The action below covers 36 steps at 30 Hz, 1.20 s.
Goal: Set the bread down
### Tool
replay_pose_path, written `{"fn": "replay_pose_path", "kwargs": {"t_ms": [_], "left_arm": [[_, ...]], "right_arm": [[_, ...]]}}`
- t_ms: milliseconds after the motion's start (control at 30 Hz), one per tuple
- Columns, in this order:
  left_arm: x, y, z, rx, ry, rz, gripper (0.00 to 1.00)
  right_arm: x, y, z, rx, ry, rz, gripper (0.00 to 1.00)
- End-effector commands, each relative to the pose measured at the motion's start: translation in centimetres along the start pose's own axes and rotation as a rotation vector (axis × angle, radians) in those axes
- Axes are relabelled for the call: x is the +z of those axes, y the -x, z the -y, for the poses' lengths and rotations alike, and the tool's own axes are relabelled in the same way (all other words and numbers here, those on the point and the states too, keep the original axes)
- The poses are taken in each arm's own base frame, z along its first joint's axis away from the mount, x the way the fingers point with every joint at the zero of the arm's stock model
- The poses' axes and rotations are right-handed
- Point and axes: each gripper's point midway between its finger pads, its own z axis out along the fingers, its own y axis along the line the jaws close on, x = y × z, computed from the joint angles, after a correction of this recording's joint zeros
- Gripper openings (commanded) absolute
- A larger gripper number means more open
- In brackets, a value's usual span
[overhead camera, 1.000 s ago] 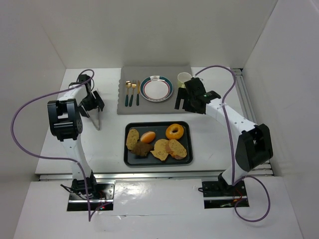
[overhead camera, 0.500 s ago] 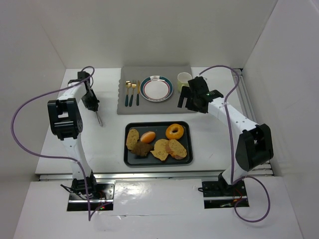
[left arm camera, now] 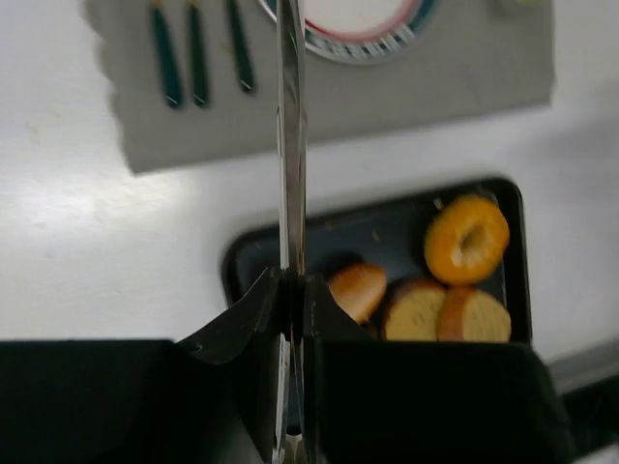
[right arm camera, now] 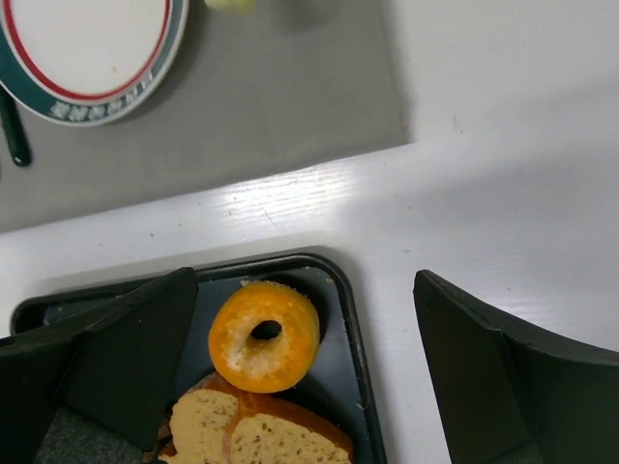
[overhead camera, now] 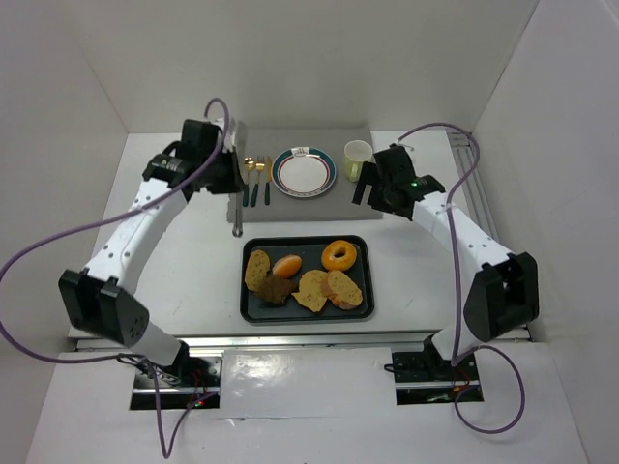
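Note:
The bread lies in a black tray (overhead camera: pixel 249 304): a golden-orange ring (overhead camera: pixel 338 255) at the back right and a glossy oval roll (overhead camera: pixel 286 265) to its left. My left gripper (overhead camera: pixel 232 182) hovers at the mat's left edge, shut on thin metal tongs (overhead camera: pixel 237 217) whose tip points toward the tray's back-left corner. The left wrist view has the tongs (left arm camera: pixel 290 145) running straight out from the shut left gripper (left arm camera: pixel 293 290), with the roll (left arm camera: pixel 356 290) and ring (left arm camera: pixel 466 239) below. My right gripper (overhead camera: pixel 377 188) stands open and holds nothing, behind the tray's back right, by the cup; the ring (right arm camera: pixel 263 335) lies ahead of the right gripper (right arm camera: pixel 305 290).
Flat speckled toast slices (overhead camera: pixel 329 288) and a dark brown piece (overhead camera: pixel 276 290) share the tray. Behind it a grey mat (overhead camera: pixel 290 208) carries a rimmed plate (overhead camera: pixel 304 172), cutlery (overhead camera: pixel 256 179) and a pale green cup (overhead camera: pixel 357 153). White walls enclose the table.
The left gripper closed on the tongs at the far left, then swung right with them to the mat's left edge. The right gripper shifted slightly to the right.

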Motion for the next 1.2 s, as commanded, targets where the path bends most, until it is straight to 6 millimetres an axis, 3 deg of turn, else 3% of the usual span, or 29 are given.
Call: {"fn": "replay_pose_path", "kwargs": {"t_ms": [0,33,67,200,300,433,600,867,1167], "left_arm": [[-1.7,-6.3,3.6,0.028,-0.124,-0.151,0.22],[-1.7,-7.9,4.2,0.032,-0.133,-0.182,0.24],[-2.4,-9.2,6.5,0.049,-0.199,-0.216,0.28],[-3.1,-12.4,9.8,0.075,-0.260,-0.320,0.33],[-3.5,-13.0,11.7,0.124,-0.274,-0.317,0.41],[-3.8,-13.3,13.5,0.158,-0.313,-0.309,0.50],[-2.1,-14.9,14.5,0.215,-0.295,-0.393,0.54],[-1.5,-17.3,15.5,0.316,-0.292,-0.460,0.59],[-0.3,-16.7,14.8,0.338,-0.165,-0.435,0.59]], "right_arm": [[-3.6,3.5,1.6,0.047,-0.021,0.146,1.00],[-4.0,4.1,2.1,0.059,-0.030,0.165,1.00],[-4.8,4.3,2.8,0.063,-0.051,0.187,1.00],[-6.7,5.6,5.3,0.112,-0.119,0.265,1.00],[-7.4,6.5,6.7,0.134,-0.134,0.298,1.00],[-7.6,6.5,6.4,0.130,-0.100,0.287,1.00],[-7.9,6.4,6.7,0.135,-0.098,0.285,1.00],[-8.8,6.4,7.2,0.145,-0.099,0.299,1.00],[-8.3,5.6,7.3,0.139,-0.099,0.277,1.00]]}}
